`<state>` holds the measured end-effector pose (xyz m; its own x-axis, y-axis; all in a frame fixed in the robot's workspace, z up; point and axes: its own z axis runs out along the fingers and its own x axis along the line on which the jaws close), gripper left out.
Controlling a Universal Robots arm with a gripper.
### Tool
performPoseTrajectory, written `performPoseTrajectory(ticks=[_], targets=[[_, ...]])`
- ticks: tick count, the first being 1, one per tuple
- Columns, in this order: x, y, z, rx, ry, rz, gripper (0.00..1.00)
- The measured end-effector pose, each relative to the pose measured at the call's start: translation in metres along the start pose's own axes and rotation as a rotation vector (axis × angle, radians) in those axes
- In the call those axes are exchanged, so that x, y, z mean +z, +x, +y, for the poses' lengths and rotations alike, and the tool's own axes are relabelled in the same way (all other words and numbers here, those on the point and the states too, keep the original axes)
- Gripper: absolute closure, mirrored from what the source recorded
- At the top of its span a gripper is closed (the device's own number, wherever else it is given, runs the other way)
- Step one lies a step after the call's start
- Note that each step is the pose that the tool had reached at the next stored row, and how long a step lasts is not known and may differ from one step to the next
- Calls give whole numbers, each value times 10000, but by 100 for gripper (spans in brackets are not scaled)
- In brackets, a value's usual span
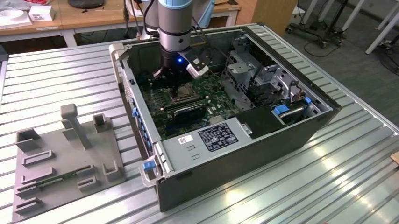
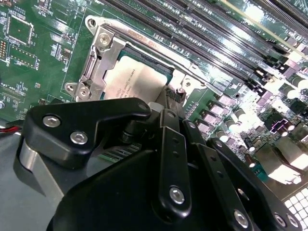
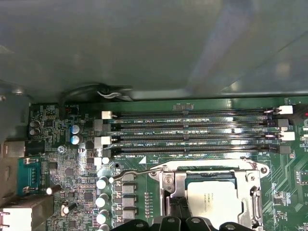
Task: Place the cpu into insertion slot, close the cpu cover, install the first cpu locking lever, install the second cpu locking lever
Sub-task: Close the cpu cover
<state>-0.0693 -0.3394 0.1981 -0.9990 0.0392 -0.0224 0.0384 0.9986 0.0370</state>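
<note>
The cpu showed a dull, smooth silver-grey metal top, the cpu cover brighter, shinier metal, the circuit board a glossy green lacquer, the pincer matt black with bright metal screws, and the counter ribbed, satin-sheened pale grey metal.

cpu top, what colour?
Dull silver-grey metal with small dark print on the cpu; it shows best in the second wrist view.

No print reads clearly (faint marks on the cpu, a label).
</note>
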Motion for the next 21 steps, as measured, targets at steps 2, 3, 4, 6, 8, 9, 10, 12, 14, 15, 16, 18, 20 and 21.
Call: performPoseTrajectory(ticks=[2, 3, 4, 6, 8, 9, 10, 12, 14, 15, 16, 18, 20, 21], targets=[[3, 2, 0, 0, 2, 1, 89], [3, 2, 0, 0, 2, 1, 89], [4, 2, 0, 0, 1, 1, 89], [5, 2, 0, 0, 0, 0, 89], [5, 3, 0, 0, 0, 0, 89], [5, 3, 0, 0, 0, 0, 89], [6, 4, 0, 0, 0, 0, 89], [9, 10, 0, 1, 0, -1, 89], [11, 15, -1, -1, 0, 0, 89], [12, 18, -1, -1, -1, -1, 89], [13, 20, -1, -1, -1, -1, 89], [14, 23, -1, 0, -1, 0, 89], [15, 24, -2, 0, 2, 2, 89], [15, 24, -1, 0, 2, 2, 89]])
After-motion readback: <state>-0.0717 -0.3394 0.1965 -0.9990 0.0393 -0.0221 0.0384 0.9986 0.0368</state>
